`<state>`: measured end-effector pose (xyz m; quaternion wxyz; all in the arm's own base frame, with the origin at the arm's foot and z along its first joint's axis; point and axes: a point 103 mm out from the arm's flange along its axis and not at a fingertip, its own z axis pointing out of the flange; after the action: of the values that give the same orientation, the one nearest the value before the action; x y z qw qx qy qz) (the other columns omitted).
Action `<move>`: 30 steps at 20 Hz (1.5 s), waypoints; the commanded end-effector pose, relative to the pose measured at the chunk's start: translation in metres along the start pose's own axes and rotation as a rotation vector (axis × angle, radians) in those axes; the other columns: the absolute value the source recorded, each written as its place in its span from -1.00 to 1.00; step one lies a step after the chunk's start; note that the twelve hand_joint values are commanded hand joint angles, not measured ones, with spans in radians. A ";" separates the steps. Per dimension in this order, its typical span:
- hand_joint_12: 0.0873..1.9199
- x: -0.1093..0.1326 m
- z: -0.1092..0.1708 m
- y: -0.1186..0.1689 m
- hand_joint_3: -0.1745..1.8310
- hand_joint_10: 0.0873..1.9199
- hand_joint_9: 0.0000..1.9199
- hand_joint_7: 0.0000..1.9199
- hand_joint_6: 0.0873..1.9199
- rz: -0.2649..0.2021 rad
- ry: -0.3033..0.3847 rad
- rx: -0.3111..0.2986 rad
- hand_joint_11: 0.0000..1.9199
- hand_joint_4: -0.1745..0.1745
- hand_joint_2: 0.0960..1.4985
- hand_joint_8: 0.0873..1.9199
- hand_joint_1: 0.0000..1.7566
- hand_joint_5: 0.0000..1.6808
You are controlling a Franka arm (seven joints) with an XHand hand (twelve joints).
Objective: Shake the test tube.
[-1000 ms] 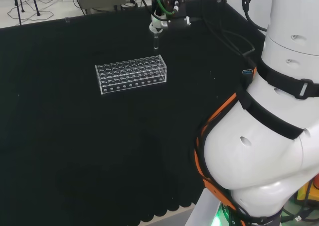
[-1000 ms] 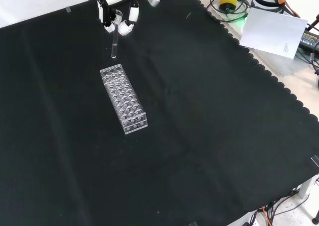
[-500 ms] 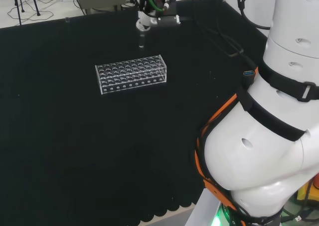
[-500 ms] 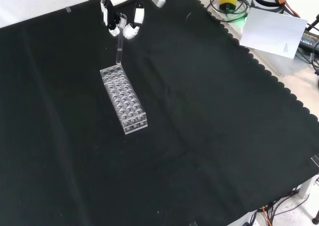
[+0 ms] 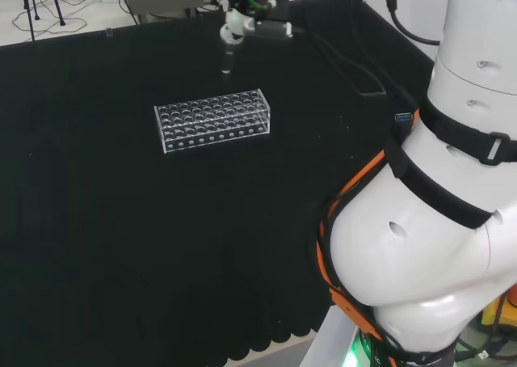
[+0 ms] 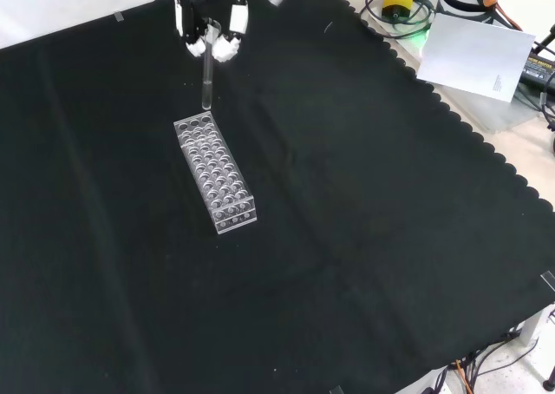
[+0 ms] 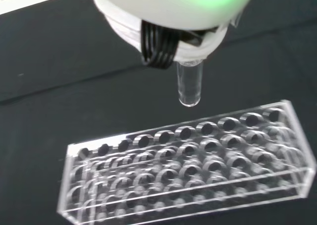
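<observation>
The hand [image 6: 211,31] pinches the test tube [image 6: 207,82] at its top; the tube hangs near-vertical, its bottom just above the clear rack [image 6: 216,175] end.

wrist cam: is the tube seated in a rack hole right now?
No. The test tube hangs from the hand, its rounded bottom in the air above the clear rack.

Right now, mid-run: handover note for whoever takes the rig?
Hand: shut on the test tube, pinching its top; the tube hangs roughly upright, in the air.
Rack: clear, on the black cloth, no tubes visible in it. The tube's tip is above the cloth, just off the rack's far end in the front view, not in a hole.
Done: tube grasped and lifted.
Left: finish shaking; contents can't be told.
</observation>
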<state>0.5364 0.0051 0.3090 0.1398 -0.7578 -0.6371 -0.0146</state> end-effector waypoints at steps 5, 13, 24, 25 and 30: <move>0.03 -0.101 -0.004 -0.015 -0.19 -0.23 0.64 0.73 -0.53 0.176 -0.330 0.050 0.37 -1.00 -0.21 -0.41 0.40 0.60; 0.03 -0.080 -0.019 -0.003 -0.19 -0.23 0.64 0.73 -0.53 0.127 -0.368 -0.006 0.37 -1.00 -0.22 -0.41 0.40 0.60; 0.03 0.013 -0.021 0.009 -0.19 -0.23 0.64 0.73 -0.54 -0.027 -0.056 -0.039 0.37 -1.00 -0.22 -0.41 0.40 0.60; 0.03 0.023 -0.024 0.010 -0.19 -0.23 0.64 0.73 -0.54 -0.046 -0.032 -0.048 0.37 -1.00 -0.22 -0.41 0.40 0.60; 0.03 0.058 -0.041 0.009 -0.19 -0.23 0.64 0.73 -0.54 -0.134 0.094 -0.091 0.37 -1.00 -0.22 -0.41 0.40 0.60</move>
<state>0.5452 0.0014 0.3267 0.1051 -0.7597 -0.6418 0.0051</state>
